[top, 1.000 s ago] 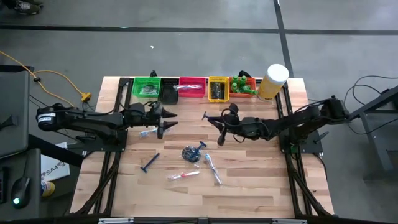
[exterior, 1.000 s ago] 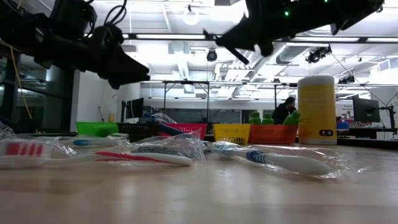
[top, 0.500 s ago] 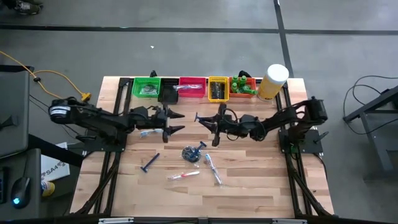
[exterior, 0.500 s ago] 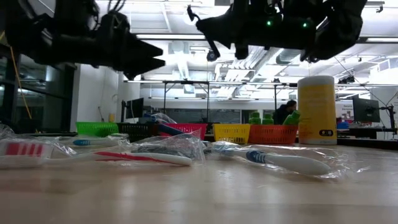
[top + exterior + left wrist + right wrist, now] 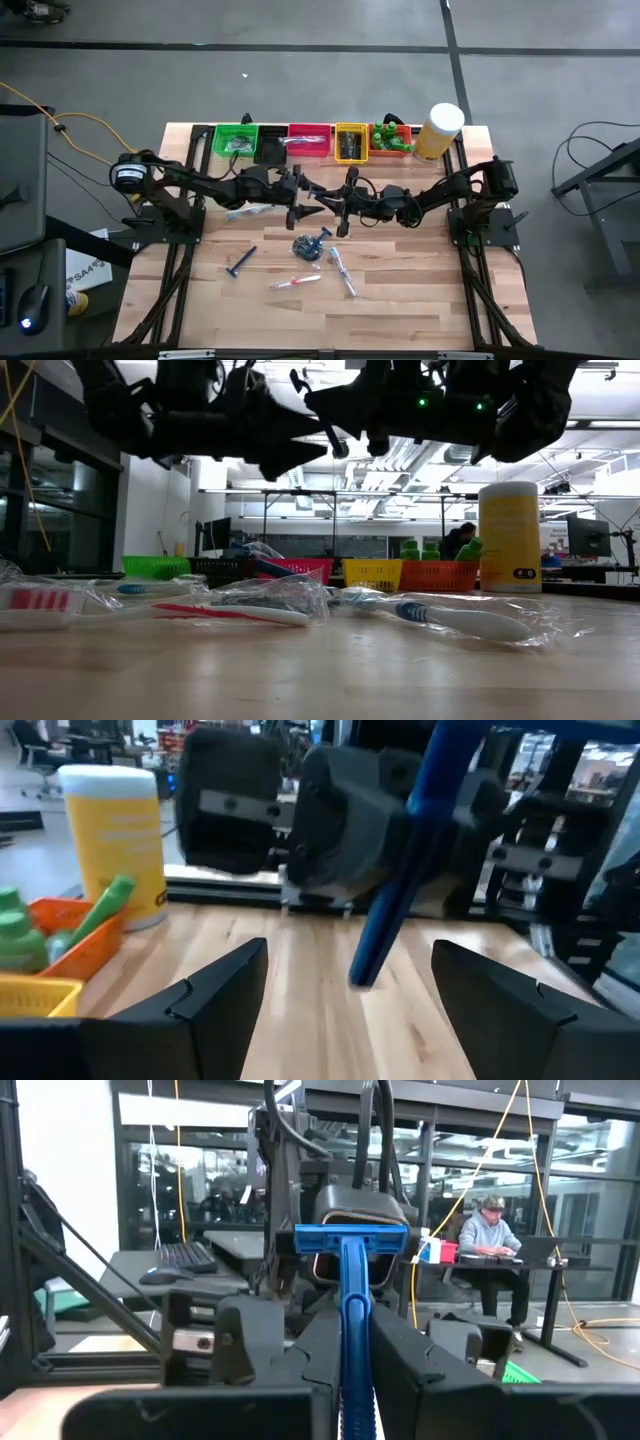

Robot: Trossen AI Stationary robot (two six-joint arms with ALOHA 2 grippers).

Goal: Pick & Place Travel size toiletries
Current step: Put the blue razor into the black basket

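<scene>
Above mid-table, the right gripper (image 5: 343, 207) has its jaws clamped on a blue razor (image 5: 350, 1295), head pointing toward the left gripper (image 5: 297, 195), whose jaws gape wide just beside it, facing it; other toiletries (image 5: 310, 245) lie below.

Over the table's (image 5: 400, 300) middle the two arms meet; bins (image 5: 310, 141) apparently line its far edge.

table (image 5: 400, 300): matt wood | razor (image 5: 350, 1280): blue plastic | bins (image 5: 350, 143): plastic
</scene>
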